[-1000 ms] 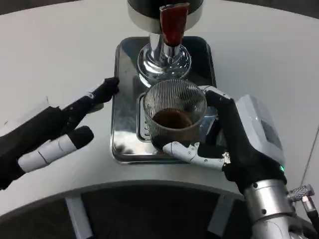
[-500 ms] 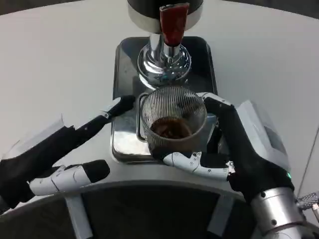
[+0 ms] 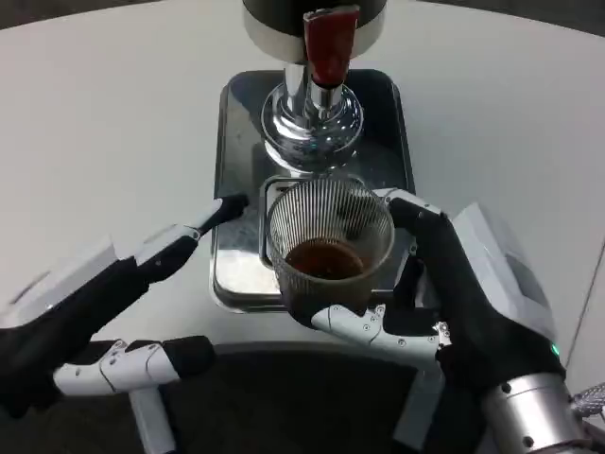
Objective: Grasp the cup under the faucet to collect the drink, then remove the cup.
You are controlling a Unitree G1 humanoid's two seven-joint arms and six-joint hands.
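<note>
Nearest the camera, the right hand [image 3: 444,303] wraps the cup [image 3: 329,248] from its right side, one white-and-black finger curling under the near base and dark fingers pressed against the far-right wall, so it is gripping the cup. The left hand [image 3: 104,307] lies on the other side with its fingers spread and nothing between them; one long finger reaches toward the left edge of the metal drip tray [image 3: 236,265], close to the cup's left wall but, as far as can be told, not touching it. The cup is a ribbed clear glass with dark drink in its lower part, which suggests the collecting step is done or nearly so. It sits over the near end of the tray, toward the surface's [image 3: 113,142] front edge, and appears clear of the spout rather than directly beneath it, so the removal looks under way; whether its base rests on the tray or is lifted cannot be told. Its long axis runs close to vertical, mouth opening upward, with perhaps a slight lean. Beyond it stands the chrome faucet [image 3: 310,118] with its red lever [image 3: 329,43], and no stream shows. What remains, by this reading, is carrying the cup fully away from the tray and setting it down level.
</note>
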